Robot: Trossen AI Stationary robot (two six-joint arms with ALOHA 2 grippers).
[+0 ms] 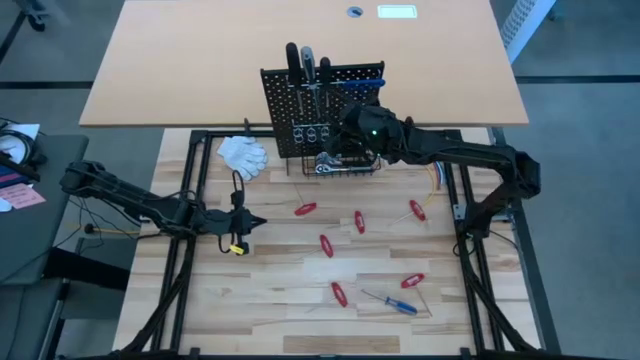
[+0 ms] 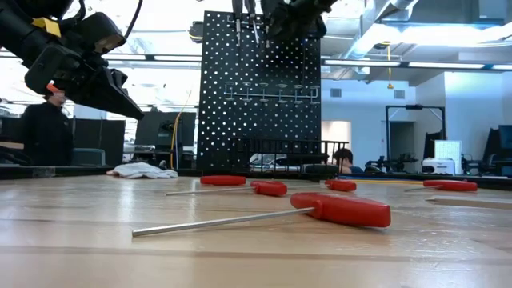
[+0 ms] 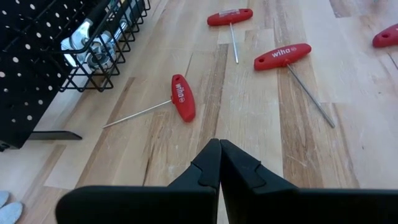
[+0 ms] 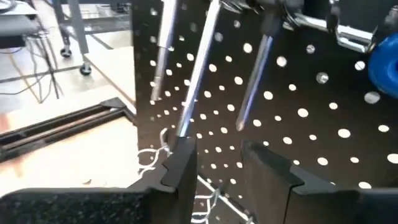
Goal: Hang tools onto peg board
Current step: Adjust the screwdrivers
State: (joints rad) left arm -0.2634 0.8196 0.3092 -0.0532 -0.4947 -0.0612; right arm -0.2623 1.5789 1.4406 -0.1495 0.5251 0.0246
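The left gripper (image 1: 250, 223) hovers over the table (image 1: 270, 310), fingers pressed together, holding nothing; red-handled tools (image 1: 327, 245) lie scattered on the wood; the right gripper (image 4: 217, 163) is at the upright peg board (image 1: 322, 110), fingers apart, among hanging screwdriver shafts (image 4: 254, 90).

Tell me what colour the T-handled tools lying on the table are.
Red handles, silver shafts; the left wrist view shows them best.

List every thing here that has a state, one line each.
left gripper: shut, empty, above the table.
right gripper: open, at the peg board.
screwdrivers: hanging upright on the board.
ratchet wrench: lying in the wire basket.
red-handled tools: scattered flat on the table.
blue screwdriver: lying flat.
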